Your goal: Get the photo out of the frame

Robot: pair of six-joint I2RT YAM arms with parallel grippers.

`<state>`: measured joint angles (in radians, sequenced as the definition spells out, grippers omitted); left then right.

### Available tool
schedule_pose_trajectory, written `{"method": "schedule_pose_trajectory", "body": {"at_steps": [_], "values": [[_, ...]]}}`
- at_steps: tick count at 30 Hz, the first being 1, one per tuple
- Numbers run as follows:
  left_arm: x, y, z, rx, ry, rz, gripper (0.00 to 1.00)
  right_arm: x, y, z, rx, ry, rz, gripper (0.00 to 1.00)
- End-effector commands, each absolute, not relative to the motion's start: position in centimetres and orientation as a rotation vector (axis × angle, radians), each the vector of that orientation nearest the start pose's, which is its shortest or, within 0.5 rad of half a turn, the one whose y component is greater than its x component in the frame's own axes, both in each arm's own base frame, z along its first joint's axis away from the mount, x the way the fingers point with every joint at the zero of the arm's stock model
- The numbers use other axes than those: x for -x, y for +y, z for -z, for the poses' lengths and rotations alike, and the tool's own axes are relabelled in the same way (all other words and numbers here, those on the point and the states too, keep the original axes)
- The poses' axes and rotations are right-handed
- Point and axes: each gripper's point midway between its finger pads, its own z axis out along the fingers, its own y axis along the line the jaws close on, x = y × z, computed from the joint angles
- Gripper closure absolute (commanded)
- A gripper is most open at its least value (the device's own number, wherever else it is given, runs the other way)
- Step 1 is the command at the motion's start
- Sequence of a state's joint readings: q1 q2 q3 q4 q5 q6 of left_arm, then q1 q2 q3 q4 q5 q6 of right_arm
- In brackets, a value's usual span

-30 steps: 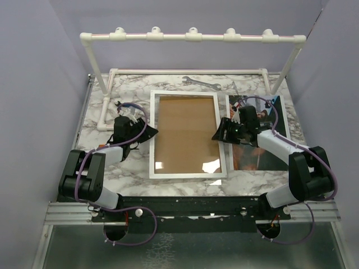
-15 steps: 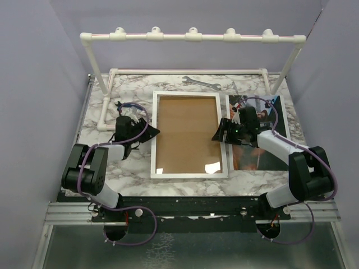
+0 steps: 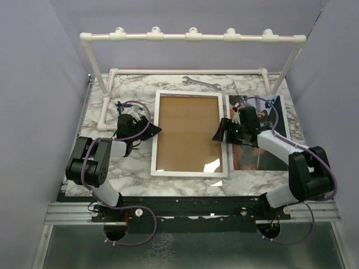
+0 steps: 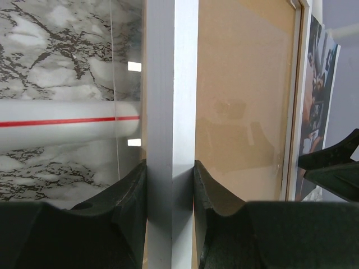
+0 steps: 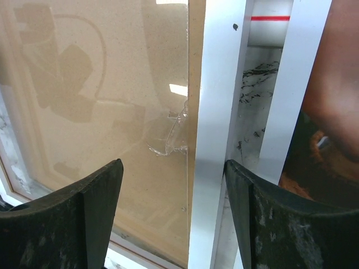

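Though seemingly apart, one frame (image 3: 188, 93), one photo (image 3: 248, 160).

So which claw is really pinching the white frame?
The left claw, on the left edge of the frame: its fingers press both sides of the border. The right claw straddles the other edge with a gap only on the inner side.

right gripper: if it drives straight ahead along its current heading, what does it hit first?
Most likely the frame, at its right white rail. The right gripper is open and straddles that rail, one finger over the frame's front, the other on the photo side. Depth is unclear from here.
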<state>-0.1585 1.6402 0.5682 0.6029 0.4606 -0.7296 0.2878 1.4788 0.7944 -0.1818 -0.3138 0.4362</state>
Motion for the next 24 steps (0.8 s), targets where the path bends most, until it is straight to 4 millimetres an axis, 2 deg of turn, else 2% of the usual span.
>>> {"method": "schedule_pose_trajectory", "body": {"at_steps": [1, 4, 10, 12, 16, 19, 21, 24], "values": [[-37.9, -17.0, -7.6, 0.286, 2.082, 1.052, 0.79, -31.3, 16.4, -6.2, -0.029, 2.523, -0.668, 0.22], [-37.8, -16.8, -8.0, 0.303, 2.068, 1.045, 0.79, -31.4, 16.4, -6.3, -0.02, 2.52, -0.665, 0.24], [-36.2, -16.0, -8.1, 0.332, 2.086, 1.001, 0.7, -31.6, 16.2, -6.5, -0.003, 2.518, -0.645, 0.43], [-35.7, -15.4, -7.8, 0.339, 2.106, 0.954, 0.61, -31.5, 16.3, -6.7, 0.009, 2.517, -0.654, 0.46], [-35.4, -14.0, -6.9, 0.343, 2.163, 0.826, 0.31, -31.0, 16.6, -6.7, 0.009, 2.518, -0.687, 0.47], [-35.6, -13.2, -7.0, 0.348, 2.181, 0.757, 0.11, -30.8, 16.8, -6.5, 0.006, 2.52, -0.709, 0.46], [-35.8, -12.4, -7.1, 0.37, 2.187, 0.699, 0.05, -30.7, 16.9, -6.3, 0.002, 2.523, -0.719, 0.43], [-35.8, -11.1, -7.8, 0.402, 2.177, 0.612, 0.04, -30.6, 16.9, -5.9, -0.008, 2.53, -0.718, 0.22]]}}
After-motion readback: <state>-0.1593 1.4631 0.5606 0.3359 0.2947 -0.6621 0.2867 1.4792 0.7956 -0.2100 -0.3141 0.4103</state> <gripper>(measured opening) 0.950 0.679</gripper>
